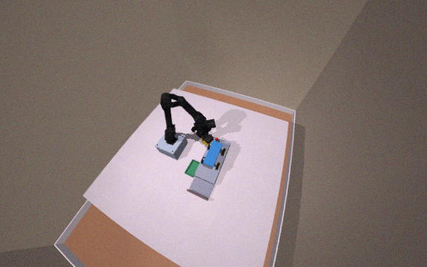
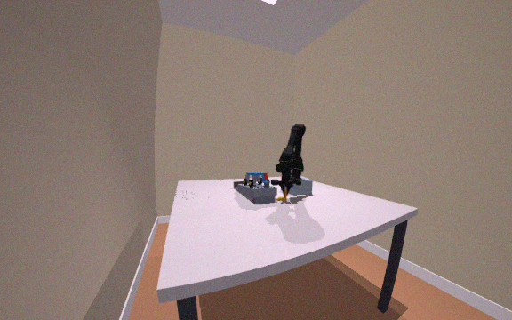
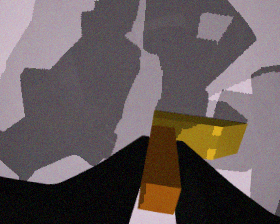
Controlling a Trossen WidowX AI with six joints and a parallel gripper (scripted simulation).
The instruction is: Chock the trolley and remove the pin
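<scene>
Pincer: the black tips (image 1: 207, 139) (image 2: 285, 194) (image 3: 162, 143) were clamped on the chock's upright orange handle (image 3: 161, 162), beside the ramp (image 1: 204, 175) (image 2: 265, 195).
Chock: its yellow body (image 1: 204, 143) (image 2: 280, 198) (image 3: 216, 140) was low by the surface (image 1: 236, 208) (image 2: 238, 240), beside the ramp's uphill end (on the arm-base side), off the ramp.
Trolley: the blue-topped cart (image 1: 213, 153) (image 2: 256, 174) stood on the ramp.
Stop pin: its red head (image 1: 216, 139) (image 2: 266, 176) showed at the ramp's uphill end (a tiny dot from above).
Tray: the green tray (image 1: 192, 168) lay beside the ramp, also on the arm-base side.
</scene>
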